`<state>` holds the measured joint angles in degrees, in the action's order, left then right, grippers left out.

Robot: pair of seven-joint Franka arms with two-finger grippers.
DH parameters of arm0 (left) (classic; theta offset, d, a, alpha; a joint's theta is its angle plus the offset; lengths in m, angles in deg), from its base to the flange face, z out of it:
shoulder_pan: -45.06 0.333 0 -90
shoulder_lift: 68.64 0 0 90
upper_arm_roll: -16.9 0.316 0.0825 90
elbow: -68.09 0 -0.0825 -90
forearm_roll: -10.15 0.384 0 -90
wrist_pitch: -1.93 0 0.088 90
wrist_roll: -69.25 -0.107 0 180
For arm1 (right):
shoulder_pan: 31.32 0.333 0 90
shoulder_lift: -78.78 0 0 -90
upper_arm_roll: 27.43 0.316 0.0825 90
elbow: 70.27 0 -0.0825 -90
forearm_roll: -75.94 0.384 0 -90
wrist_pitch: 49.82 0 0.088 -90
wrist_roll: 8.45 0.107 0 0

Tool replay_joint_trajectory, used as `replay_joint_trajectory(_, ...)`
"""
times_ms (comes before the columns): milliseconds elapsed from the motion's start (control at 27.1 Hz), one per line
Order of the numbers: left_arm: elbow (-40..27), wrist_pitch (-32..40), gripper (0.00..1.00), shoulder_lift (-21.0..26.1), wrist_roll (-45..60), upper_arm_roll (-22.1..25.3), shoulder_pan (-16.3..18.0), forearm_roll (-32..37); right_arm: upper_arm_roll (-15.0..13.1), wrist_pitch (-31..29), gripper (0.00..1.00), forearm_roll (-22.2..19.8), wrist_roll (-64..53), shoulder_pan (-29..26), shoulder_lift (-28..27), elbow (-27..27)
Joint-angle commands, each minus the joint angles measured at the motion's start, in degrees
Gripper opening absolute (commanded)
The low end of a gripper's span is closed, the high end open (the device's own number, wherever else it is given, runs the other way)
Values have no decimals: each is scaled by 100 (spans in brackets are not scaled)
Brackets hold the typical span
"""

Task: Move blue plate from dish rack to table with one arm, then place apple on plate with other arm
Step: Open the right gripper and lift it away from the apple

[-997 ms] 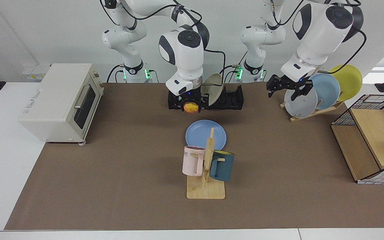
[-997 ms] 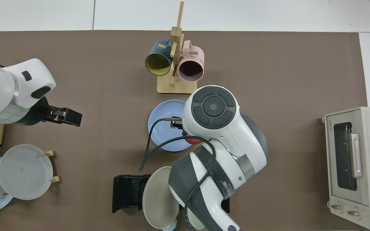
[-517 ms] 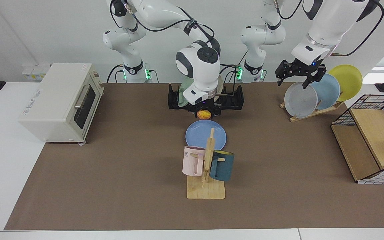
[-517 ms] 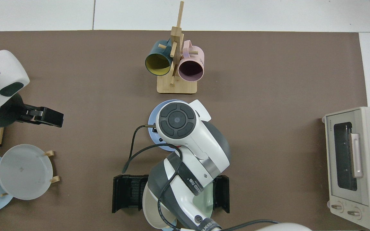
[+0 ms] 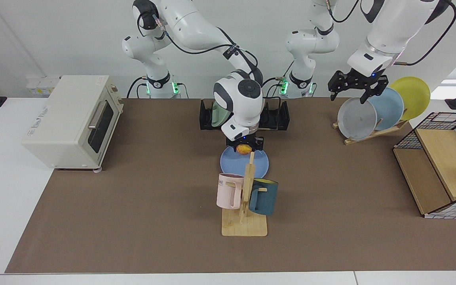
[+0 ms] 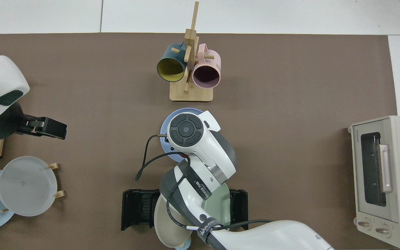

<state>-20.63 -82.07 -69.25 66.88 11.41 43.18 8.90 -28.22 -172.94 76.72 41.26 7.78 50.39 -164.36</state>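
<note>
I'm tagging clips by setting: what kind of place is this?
Most likely a robotics lab staged as a kitchen: two white arms work at a matted table set with a toaster oven, a mug tree and a dish rack.

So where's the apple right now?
In the facing view, the apple sits in the right gripper, just over the blue plate, in front of the dish rack.

A toaster oven [image 5: 71,120] sits at one table end, a wire basket [image 5: 443,162] at the other; a mug stand [image 5: 245,198] stands mid-table.
</note>
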Motion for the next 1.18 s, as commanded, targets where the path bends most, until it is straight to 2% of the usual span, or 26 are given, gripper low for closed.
replay_joint_trajectory(0, 22, 95, 100, -53, 52, 13, -14, 98, -9, -353, 2, 36, 135, -25, -88, -119)
replay_joint_trajectory(296, 22, 95, 100, -53, 52, 21, -14, 98, -9, -415, 5, 36, 100, -25, -237, -128)
replay_joint_trajectory(369, 30, 95, 100, -53, 52, 21, -14, 98, -9, -415, 13, 36, 92, -25, -237, -128)
replay_joint_trajectory(406, 30, 95, 100, -53, 52, 21, -14, 98, -9, -406, 26, 36, 83, -25, -237, -128)
replay_joint_trajectory(443, 30, 95, 100, -53, 52, 21, -14, 98, -9, -406, 48, 36, 83, -34, -246, -128)
replay_joint_trajectory(480, 30, 95, 100, -53, 52, 21, -14, 98, -1, -397, 78, 36, 83, -43, -246, -119)
replay_joint_trajectory(517, 30, 95, 100, -53, 52, 21, -14, 98, -9, -371, 100, 36, 83, -43, -246, -110)
replay_joint_trajectory(887, 30, 95, 100, -53, 61, 21, -14, 98, -9, 340, 100, 44, 56, -96, 70, 162)
replay_joint_trajectory(1145, 39, 95, 100, -53, 52, 21, -14, 98, -9, 1369, 100, 45, 48, -104, 228, 874)
